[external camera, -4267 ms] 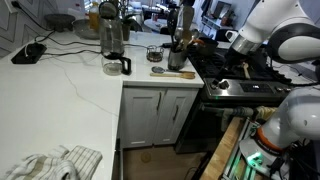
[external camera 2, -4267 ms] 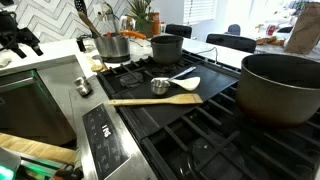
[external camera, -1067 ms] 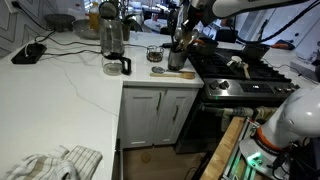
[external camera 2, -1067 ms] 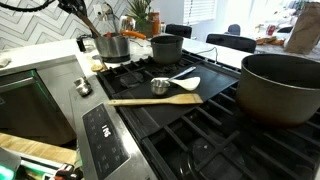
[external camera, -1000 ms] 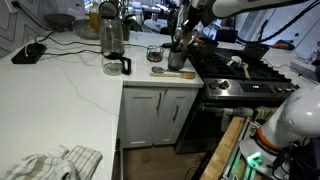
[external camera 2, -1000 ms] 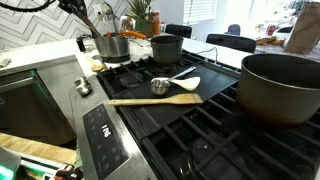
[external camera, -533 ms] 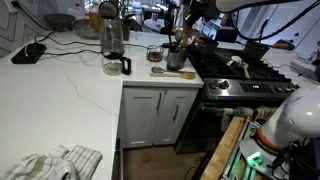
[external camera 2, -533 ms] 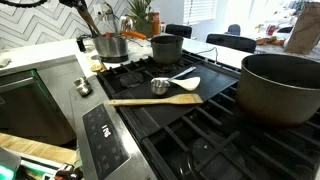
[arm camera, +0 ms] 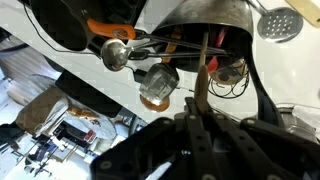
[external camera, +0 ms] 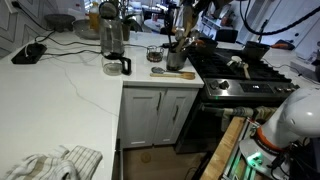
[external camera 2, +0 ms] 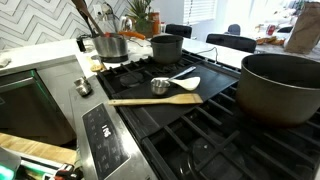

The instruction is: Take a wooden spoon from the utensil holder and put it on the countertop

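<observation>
The grey metal utensil holder (external camera: 177, 57) stands on the white countertop (external camera: 60, 95) beside the stove, with several handles sticking up from it (external camera 2: 110, 45). In the wrist view my gripper (arm camera: 198, 110) is shut on the wide tan head of the wooden spoon (arm camera: 203, 62). The handle runs down into the holder (arm camera: 215, 22). In an exterior view the gripper (external camera: 191, 13) hangs just above the holder, at the top of the spoon (external camera: 186, 26). The spoon's head shows above the holder.
A small glass jar (external camera: 154, 53), a glass carafe with black handle (external camera: 115, 50) and a short wooden piece (external camera: 172, 72) stand close to the holder. The black stovetop (external camera 2: 190, 120) carries pots (external camera 2: 167, 47), a wooden spatula (external camera 2: 155, 100) and a measuring cup. A cloth (external camera: 55, 163) lies nearer.
The jaws have closed on the spoon's head within the last second. The arm has moved far upward and sideways to above the holder.
</observation>
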Available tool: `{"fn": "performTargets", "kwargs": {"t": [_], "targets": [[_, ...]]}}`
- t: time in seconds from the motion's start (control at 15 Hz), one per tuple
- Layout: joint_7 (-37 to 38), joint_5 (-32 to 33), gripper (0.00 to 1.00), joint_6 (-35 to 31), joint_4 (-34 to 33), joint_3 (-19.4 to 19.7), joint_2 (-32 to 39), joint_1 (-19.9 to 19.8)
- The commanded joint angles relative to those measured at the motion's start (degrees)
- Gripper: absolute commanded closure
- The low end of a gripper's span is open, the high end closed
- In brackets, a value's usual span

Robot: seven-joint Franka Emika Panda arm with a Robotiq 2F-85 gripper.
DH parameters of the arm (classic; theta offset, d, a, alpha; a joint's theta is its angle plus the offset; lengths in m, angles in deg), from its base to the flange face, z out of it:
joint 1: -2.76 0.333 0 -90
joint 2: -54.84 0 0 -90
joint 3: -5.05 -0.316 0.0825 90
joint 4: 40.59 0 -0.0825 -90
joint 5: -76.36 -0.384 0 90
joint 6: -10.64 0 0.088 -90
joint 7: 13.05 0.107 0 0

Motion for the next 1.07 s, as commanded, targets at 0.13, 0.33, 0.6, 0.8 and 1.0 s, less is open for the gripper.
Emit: {"fn": "performTargets", "kwargs": {"t": [0.13, 0.33, 0.6, 0.8, 1.0], "targets": [[0.6, -1.8, 0.98, 5.6, 0.9, 0.2, -6.1, 0.1], [1.9, -1.5, 0.98, 6.4, 1.6, 0.1, -9.3, -0.3], [4.7, -3.3, 0.98, 4.1, 3.7, 0.7, -14.9, -0.4], [5.1, -11.5, 0.98, 5.4, 5.4, 3.1, -19.9, 1.0], [4.5, -19.9, 0.98, 6.0, 9.0, 5.7, -25.4, 0.8]]}}
